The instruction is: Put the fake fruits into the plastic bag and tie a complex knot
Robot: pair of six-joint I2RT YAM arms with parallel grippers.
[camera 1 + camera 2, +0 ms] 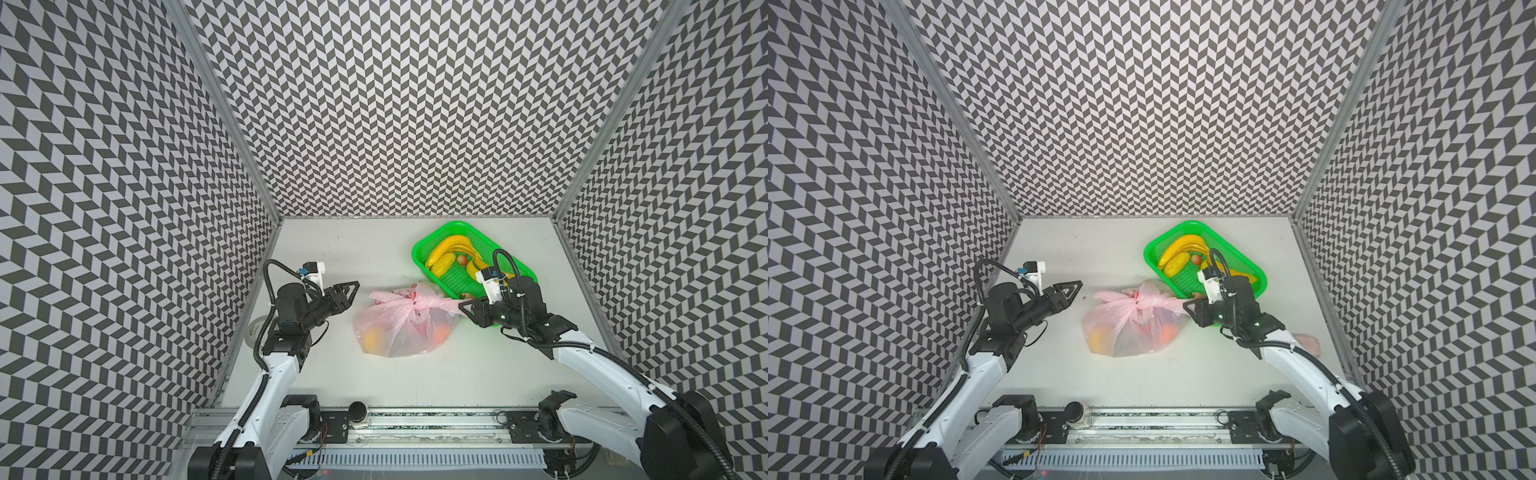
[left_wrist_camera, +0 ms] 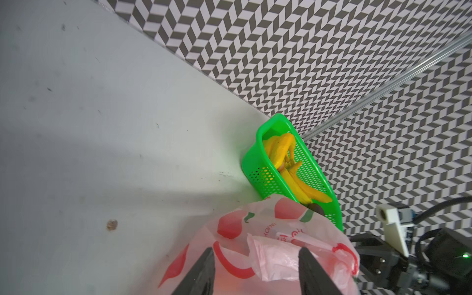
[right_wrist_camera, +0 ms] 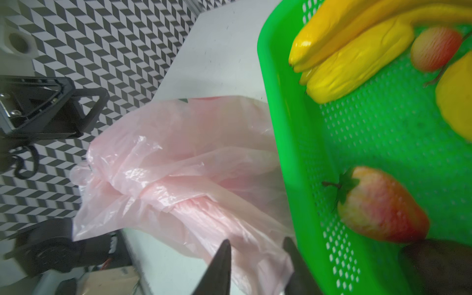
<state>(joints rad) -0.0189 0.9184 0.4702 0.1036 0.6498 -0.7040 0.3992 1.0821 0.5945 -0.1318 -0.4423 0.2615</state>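
Note:
The plastic bag (image 1: 399, 328) lies mid-table in both top views, pale pink with red prints. Its handles are bunched into a knot (image 1: 415, 305). Yellow and orange fake fruits (image 1: 372, 338) show through the film. More fruits, bananas (image 1: 451, 247) and a strawberry (image 3: 380, 204), sit in the green basket (image 1: 415, 253). My left gripper (image 1: 354, 287) hangs open just left of the bag, touching nothing; the left wrist view has the bag (image 2: 281, 229) beyond its spread fingers. My right gripper (image 1: 460, 308) is open at the bag's right handle tail, and thin film (image 3: 255, 229) lies between its parted fingers.
The basket (image 1: 1146, 253) stands back right, touching the bag's far side, with my right arm over its near corner. A pink object (image 1: 1308, 343) lies by the right wall. A pale round disc (image 1: 255, 330) sits by the left wall. Patterned walls close three sides.

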